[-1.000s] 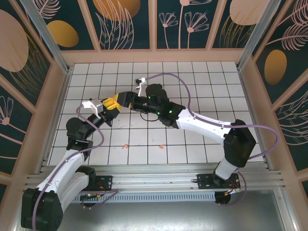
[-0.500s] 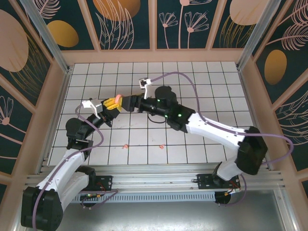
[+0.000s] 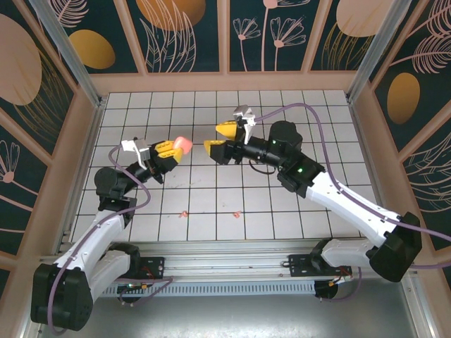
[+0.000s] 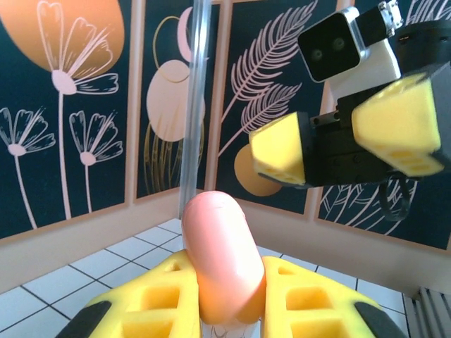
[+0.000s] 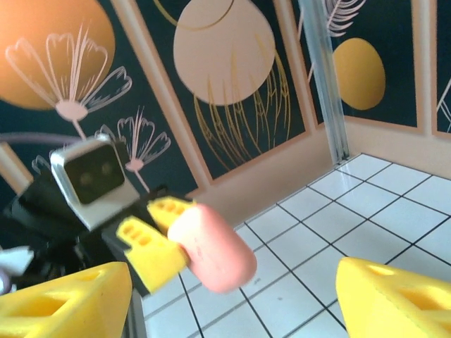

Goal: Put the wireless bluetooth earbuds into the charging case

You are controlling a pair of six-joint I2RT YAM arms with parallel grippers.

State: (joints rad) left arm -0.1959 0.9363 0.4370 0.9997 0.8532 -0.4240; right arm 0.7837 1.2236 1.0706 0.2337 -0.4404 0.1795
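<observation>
The tiled table (image 3: 282, 204) lies well below the handover, so a case that slips has room to fall and bounce toward the wall or the near edge. The left tool (image 3: 170, 150) is clamped narrow on the pink charging case (image 3: 181, 144), but only on its lower end (most of the body stands free of the yellow pads). A sideways nudge could lever it out. The right tool (image 3: 220, 139) stands wide and empty, facing the case with a clear gap between them. If it comes in off-line, one pad may strike the rounded tip rather than straddle it. The smooth, curved shell probably gives little purchase, and no lid seam shows, so prying at the wrong place looks possible.

The case's long axis runs out along the left tool's fingers. Its free rounded end points away from that tool, toward the right tool, held up off the table.

The two earbuds (image 3: 184, 213) (image 3: 237, 213) lie apart on the tiles near the front edge, well away from both tools. They are too small for their heading to be told.
</observation>
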